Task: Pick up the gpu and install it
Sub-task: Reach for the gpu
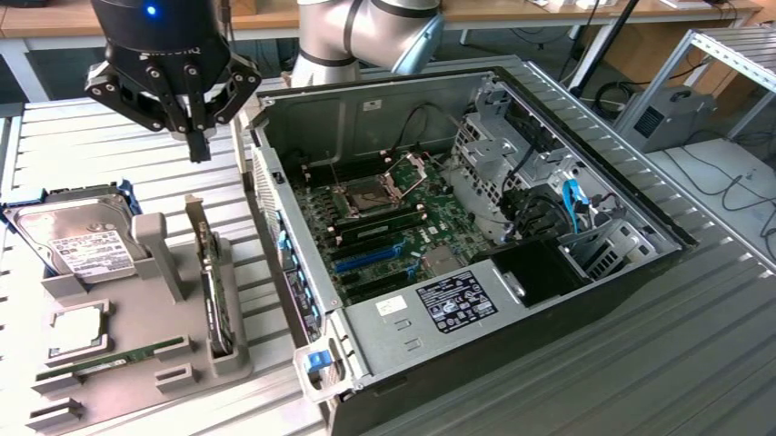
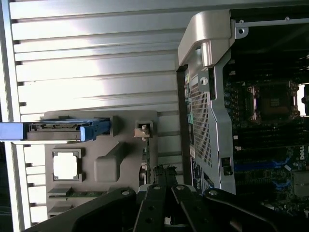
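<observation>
Now | gripper (image 1: 199, 147) jaws were shut, empty | gpu (image 1: 218, 304) stood on edge in gray holder (image 1: 134, 398) | long axis ran alongside computer case (image 1: 401, 327), bracket end farthest back

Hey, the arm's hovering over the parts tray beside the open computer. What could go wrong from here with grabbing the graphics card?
1. The tool is shut above the gpu. Coming down like that, it would likely strike the card's top edge rather than straddle it.
2. The gpu stands on edge close beside a grey post of the holder, so an off-centre grip might catch the post.
</observation>
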